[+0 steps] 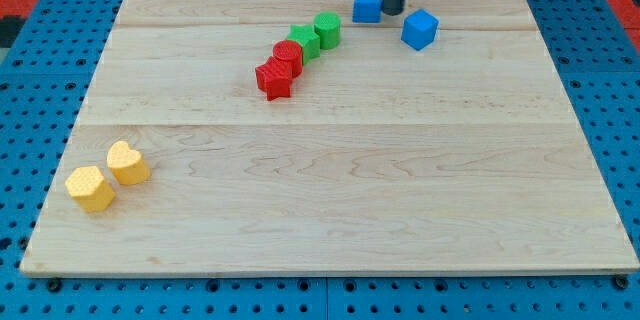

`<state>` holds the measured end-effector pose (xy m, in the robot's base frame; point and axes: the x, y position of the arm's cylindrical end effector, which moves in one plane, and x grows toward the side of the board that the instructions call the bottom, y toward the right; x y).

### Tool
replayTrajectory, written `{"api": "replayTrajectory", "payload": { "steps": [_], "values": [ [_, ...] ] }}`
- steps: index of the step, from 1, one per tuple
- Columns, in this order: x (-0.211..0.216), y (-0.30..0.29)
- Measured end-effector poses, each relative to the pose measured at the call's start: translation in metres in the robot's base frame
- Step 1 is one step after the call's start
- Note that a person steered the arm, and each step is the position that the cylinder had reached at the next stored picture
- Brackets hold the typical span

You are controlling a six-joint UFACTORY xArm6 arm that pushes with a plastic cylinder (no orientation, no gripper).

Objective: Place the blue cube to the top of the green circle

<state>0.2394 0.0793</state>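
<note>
Task judged not done. The blue cube (420, 29) sits near the board's top edge, well to the view's right of the green circle (327, 30) and roughly level with it, not above it. A second blue block (367, 6), shape unclear, lies between the two, slightly higher, just right of the circle. My tip (392, 12) is seen between the two blue blocks, touching or just beside the second one and near the cube's upper left; contact cannot be told. No gripper is fitted, so no open or closed state applies. Left to do, by judgement: the cube has to be pushed leftward and up, past the second blue block, to end above the circle. The cube looks small, solid, sharp-edged, one corner turned toward the view's bottom. A green block (305, 40) touches the circle's lower left.
</note>
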Motion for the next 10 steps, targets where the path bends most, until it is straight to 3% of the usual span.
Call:
{"api": "replayTrajectory", "payload": {
  "steps": [1,3,4,5,6,7,8,10],
  "values": [
    [-0.001,-0.05],
    [-0.005,-0.069],
    [0.002,0.002],
    [-0.015,0.113],
    [0.03,0.14],
    [0.064,0.108],
    [0.057,0.071],
    [0.004,-0.006]
  ]
}}
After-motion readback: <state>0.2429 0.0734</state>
